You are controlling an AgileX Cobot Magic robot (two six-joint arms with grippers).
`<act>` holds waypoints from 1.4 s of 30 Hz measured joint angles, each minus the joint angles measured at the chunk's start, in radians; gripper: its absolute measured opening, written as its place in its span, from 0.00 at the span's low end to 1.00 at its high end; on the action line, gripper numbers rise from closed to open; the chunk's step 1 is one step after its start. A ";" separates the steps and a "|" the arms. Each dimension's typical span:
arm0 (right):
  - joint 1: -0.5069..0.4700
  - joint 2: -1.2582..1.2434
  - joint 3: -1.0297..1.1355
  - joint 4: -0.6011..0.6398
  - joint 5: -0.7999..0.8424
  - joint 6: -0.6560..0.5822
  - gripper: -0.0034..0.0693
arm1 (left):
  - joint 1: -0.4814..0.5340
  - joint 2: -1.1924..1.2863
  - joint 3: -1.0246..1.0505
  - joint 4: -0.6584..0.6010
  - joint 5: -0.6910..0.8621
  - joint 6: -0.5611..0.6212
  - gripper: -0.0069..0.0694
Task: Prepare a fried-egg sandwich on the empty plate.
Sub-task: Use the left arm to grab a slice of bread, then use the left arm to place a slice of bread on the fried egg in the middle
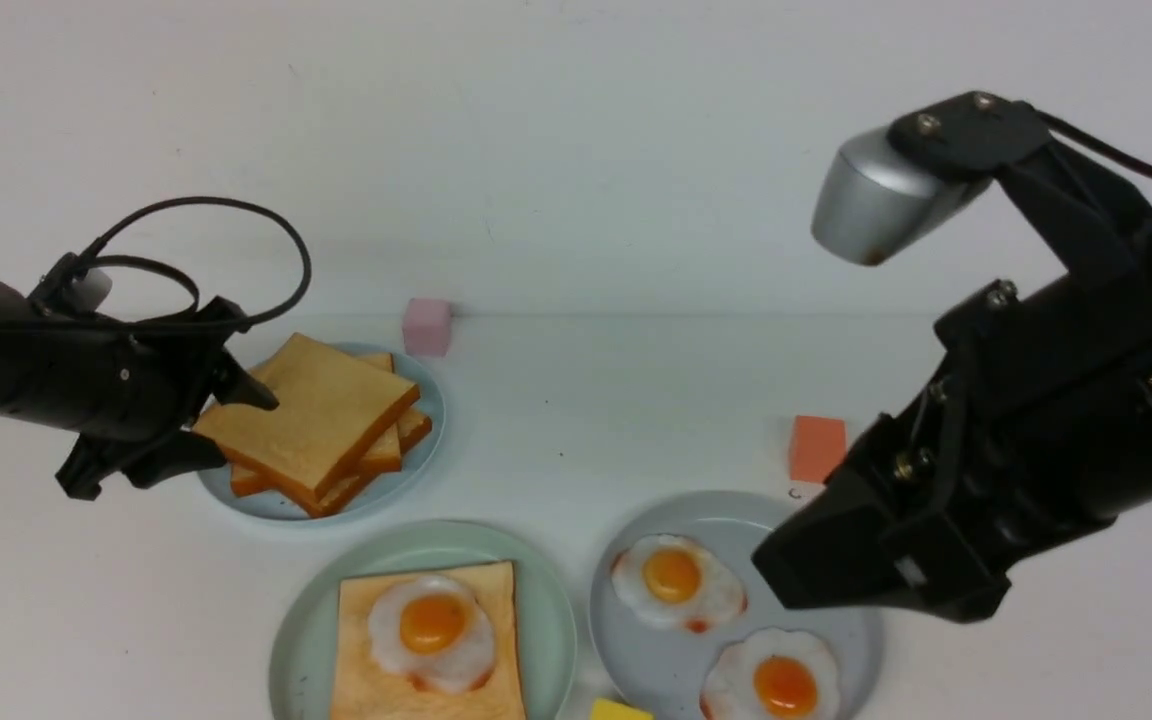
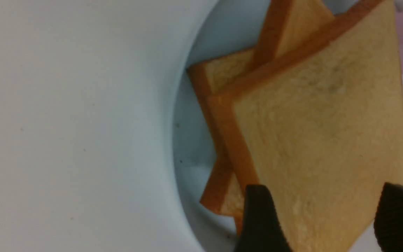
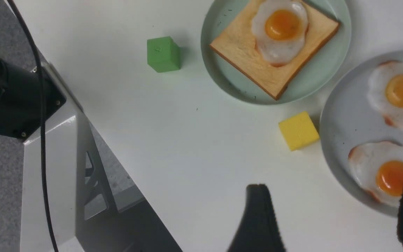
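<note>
On the pale mint-green plate point(image 1: 296, 620) point(image 3: 222, 80) lies one toast slice point(image 1: 366, 680) point(image 3: 243, 52) with a fried egg point(image 1: 433, 625) point(image 3: 282, 28) on top of it. A stack of toast slices point(image 1: 311, 415) point(image 2: 320, 115) rests on the light-blue plate point(image 1: 416, 470) at the back left. My left gripper point(image 1: 221, 425) point(image 2: 324, 196) is open, its fingers on either side of the top slice's left corner. My right gripper point(image 1: 786, 570) point(image 3: 334, 189) hangs open and empty over the near edge of the grey-blue plate point(image 1: 656, 680) point(image 3: 341, 119).
Two more fried eggs point(image 1: 676, 580) point(image 1: 781, 685) lie on the grey-blue plate. Small blocks stand about: pink point(image 1: 427, 326) at the back, orange point(image 1: 817, 449) behind the grey-blue plate, yellow point(image 3: 298, 130) between the front plates, green point(image 3: 163, 54) left of the mint plate.
</note>
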 joint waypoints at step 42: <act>0.000 -0.007 0.000 0.007 0.031 0.003 0.75 | 0.000 -0.290 0.351 -0.244 0.313 0.820 0.09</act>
